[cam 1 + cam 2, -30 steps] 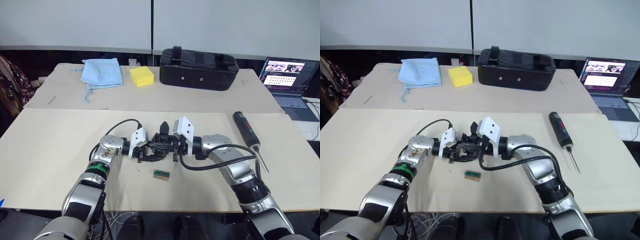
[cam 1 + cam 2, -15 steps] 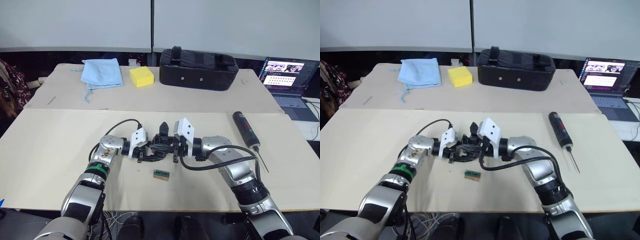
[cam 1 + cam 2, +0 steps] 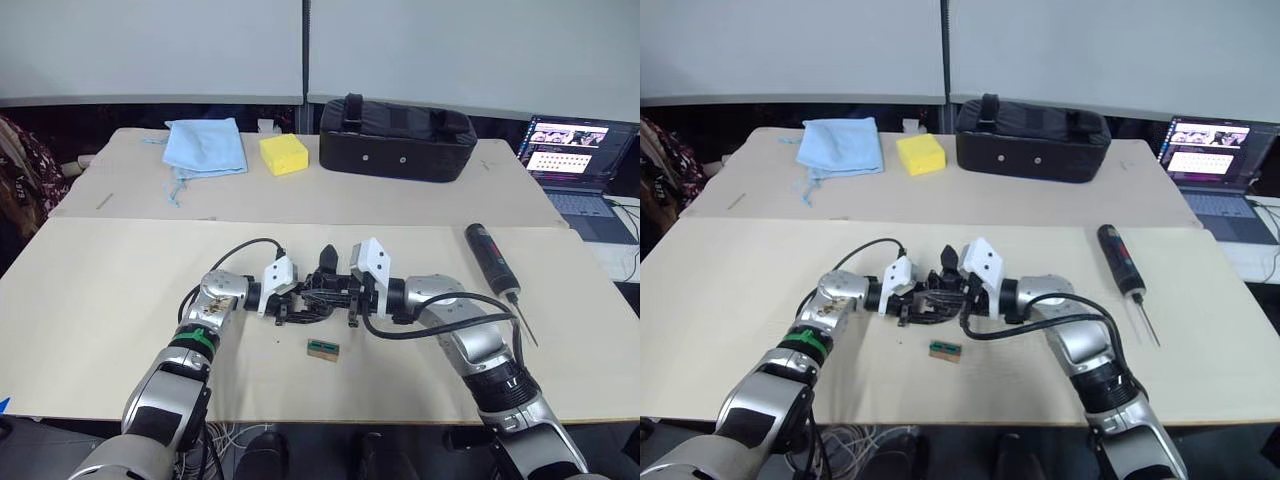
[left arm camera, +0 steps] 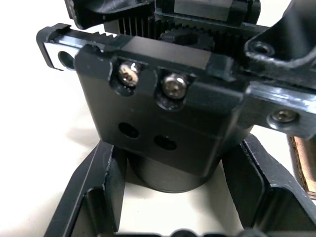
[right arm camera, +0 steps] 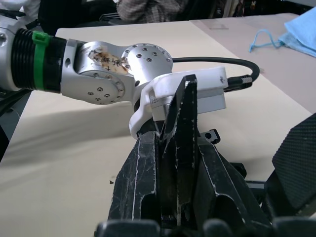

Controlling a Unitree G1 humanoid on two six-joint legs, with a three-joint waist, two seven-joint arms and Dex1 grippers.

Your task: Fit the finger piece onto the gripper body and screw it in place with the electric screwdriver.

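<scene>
Mid-tabletop: left gripper (image 4: 168, 197) clamped around gripper body (image 4: 163, 123), right gripper (image 5: 177, 163) pinching what looks like the finger piece (image 5: 180, 133). Electric screwdriver (image 3: 493, 261) lying near the right edge.

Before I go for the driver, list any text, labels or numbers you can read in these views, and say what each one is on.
No text can be read here.
electric screwdriver: red markings on the barrel, too small to read.
laptop: lit screen with rows of content, too blurred to read.
small green and brown part on the table: no legible print.
gripper body: screws and slots, no lettering.
</scene>
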